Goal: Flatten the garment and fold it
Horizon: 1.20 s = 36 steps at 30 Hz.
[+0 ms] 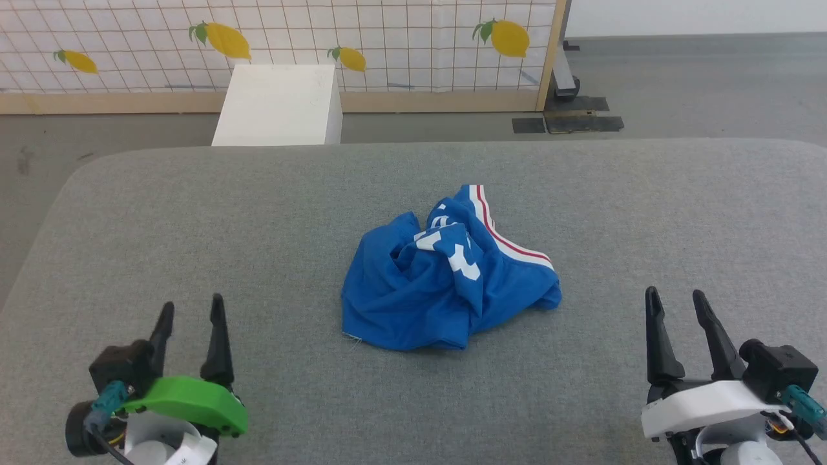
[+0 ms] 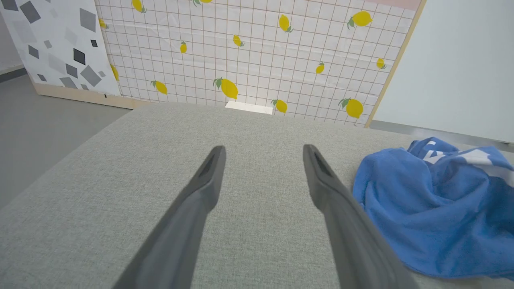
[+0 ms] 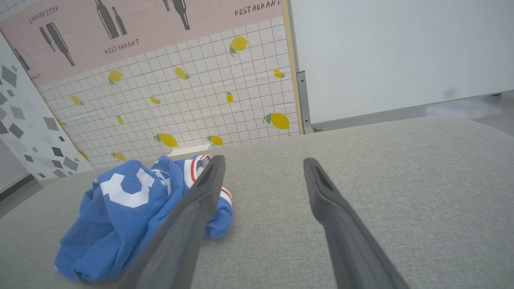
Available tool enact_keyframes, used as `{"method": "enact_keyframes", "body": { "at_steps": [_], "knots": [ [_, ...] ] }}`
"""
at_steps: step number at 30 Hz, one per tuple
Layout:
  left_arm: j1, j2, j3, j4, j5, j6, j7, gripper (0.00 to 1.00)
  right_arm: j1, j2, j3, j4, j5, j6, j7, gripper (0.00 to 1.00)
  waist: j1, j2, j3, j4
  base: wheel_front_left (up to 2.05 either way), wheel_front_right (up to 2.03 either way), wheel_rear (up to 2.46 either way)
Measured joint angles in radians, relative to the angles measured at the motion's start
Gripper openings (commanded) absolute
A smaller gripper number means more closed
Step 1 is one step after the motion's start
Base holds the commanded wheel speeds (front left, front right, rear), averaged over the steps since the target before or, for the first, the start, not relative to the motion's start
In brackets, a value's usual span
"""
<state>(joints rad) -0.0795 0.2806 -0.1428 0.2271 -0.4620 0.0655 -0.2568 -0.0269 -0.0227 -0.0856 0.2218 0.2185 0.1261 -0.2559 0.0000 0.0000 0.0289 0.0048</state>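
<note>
The garment lies in a crumpled heap near the middle of the table, which is covered with grey fabric. It is bright blue. Parts of white lettering show among the folds on top, and a white band with red stripes runs along the side of the heap that is far from the robot and to its right. The cloth is bunched and folded over itself, not spread flat.

The left gripper is at the near left part of the table, well apart from the garment. Its two dark fingers stand wide from each other and hold nothing; grey fabric shows between them. The right gripper is at the near right part, also apart from the garment. Its fingers are wide too, with nothing in them. In the right wrist view one finger passes in front of the blue cloth, but the head view shows a clear gap between them.

Behind the table a white box stands on the grey floor, in front of a wall panel with a grid and yellow lemons.
</note>
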Motion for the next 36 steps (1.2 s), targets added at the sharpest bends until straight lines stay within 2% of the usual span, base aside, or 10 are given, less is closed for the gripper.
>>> {"method": "enact_keyframes", "body": {
  "at_steps": [11, 14, 17, 21, 27, 35, 36],
  "knots": [
    [0.017, -0.046, 0.03, -0.009, 0.014, -0.035, 0.0, 1.0, -0.006, 0.0, 0.01, 0.032, -0.006, 0.0, 0.0, 1.0, 0.0, 0.0, 0.006, 0.008, 0.0, 0.0, 0.0],
    [0.017, -0.06, 0.036, -0.007, 0.022, -0.043, 0.0, 1.0, -0.05, 0.0, 0.03, 0.084, -0.023, 0.0, 0.017, 1.0, 0.0, 0.0, 0.013, 0.009, 0.0, 0.0, 0.0],
    [0.017, -0.068, 0.042, -0.007, 0.037, -0.049, 0.0, 1.0, -0.137, -0.001, 0.05, 0.119, -0.04, 0.0, 0.081, 1.0, 0.0, 0.0, 0.025, 0.012, 0.0, 0.0, 0.0],
    [0.016, -0.08, 0.049, -0.007, 0.045, -0.057, 0.0, 1.0, -0.274, -0.007, 0.1, 0.188, -0.064, 0.0, 0.228, 1.0, 0.0, 0.0, 0.045, 0.022, 0.0, 0.0, 0.0],
    [0.006, -0.096, 0.06, -0.009, 0.058, -0.069, 0.0, 1.0, -0.464, -0.042, 0.204, 0.316, -0.077, 0.0, 0.512, 1.0, 0.0, 0.0, 0.087, 0.043, 0.0, 0.0, 0.0],
    [-0.021, -0.125, 0.07, -0.011, 0.067, -0.085, 0.0, 1.0, -0.622, -0.068, 0.343, 0.432, -0.078, 0.001, 0.858, 1.0, 0.0, 0.0, 0.149, 0.068, 0.0, 0.0, 0.0],
    [-0.033, -0.132, 0.075, -0.01, 0.072, -0.093, 0.0, 1.0, -0.646, -0.081, 0.391, 0.459, -0.075, 0.001, 0.955, 1.0, 0.0001, 0.0, 0.169, 0.078, 0.0, 0.0, 0.0]
  ]
}}
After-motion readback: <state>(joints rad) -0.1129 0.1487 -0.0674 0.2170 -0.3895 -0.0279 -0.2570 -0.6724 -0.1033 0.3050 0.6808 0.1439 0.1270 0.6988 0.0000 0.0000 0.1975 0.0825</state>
